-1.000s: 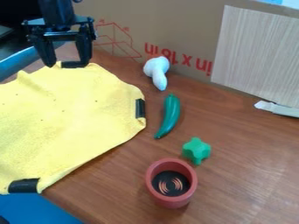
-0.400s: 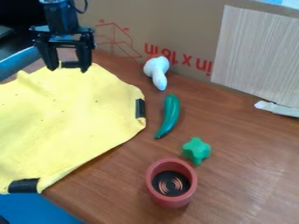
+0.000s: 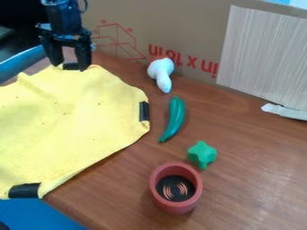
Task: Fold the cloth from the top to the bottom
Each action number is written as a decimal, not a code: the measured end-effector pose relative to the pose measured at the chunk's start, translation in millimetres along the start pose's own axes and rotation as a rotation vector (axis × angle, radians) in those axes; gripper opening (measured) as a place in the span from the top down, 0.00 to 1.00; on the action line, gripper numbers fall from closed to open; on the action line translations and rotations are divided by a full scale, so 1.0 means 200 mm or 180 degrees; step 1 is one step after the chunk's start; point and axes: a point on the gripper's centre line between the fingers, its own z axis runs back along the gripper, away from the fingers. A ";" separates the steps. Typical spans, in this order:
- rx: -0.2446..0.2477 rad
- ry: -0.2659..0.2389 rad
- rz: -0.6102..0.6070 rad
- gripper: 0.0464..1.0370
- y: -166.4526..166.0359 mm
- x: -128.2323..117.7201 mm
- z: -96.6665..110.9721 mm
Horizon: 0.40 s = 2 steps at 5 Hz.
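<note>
And here I am at the top edge of the cloth [image 3: 72, 112], hand [image 3: 71, 66] hanging above it, fingers wide apart and nothing between them that I can call held! The cloth lies spread over the left of the surface [image 3: 240, 166], no fold in it, top edge a little ragged. Right by my fingertips sits a black strip [image 3: 71, 67], and that looks the place to bite: the strip should be stiffer than the rest. Whether my tips touch the fabric, I can't quite make out from up here. The cloth itself looks light, soft and floppy, nothing fragile, so I judge a firm pinch will do no harm; the danger is a shallow one, letting the edge slip out, or a lift that leaves the corners trailing. So close, raise it low, carry it over toward the bottom strip [image 3: 24, 191]. The chilli [image 3: 174, 119] is just beside the right edge; a wide swing could clip it, so keep it straight!
</note>
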 end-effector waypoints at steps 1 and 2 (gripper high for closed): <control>-0.0007 -0.0088 -0.0211 0.04 0.07 0.07 -0.03; 0.0041 -0.0134 -0.0428 0.04 0.12 0.13 -0.04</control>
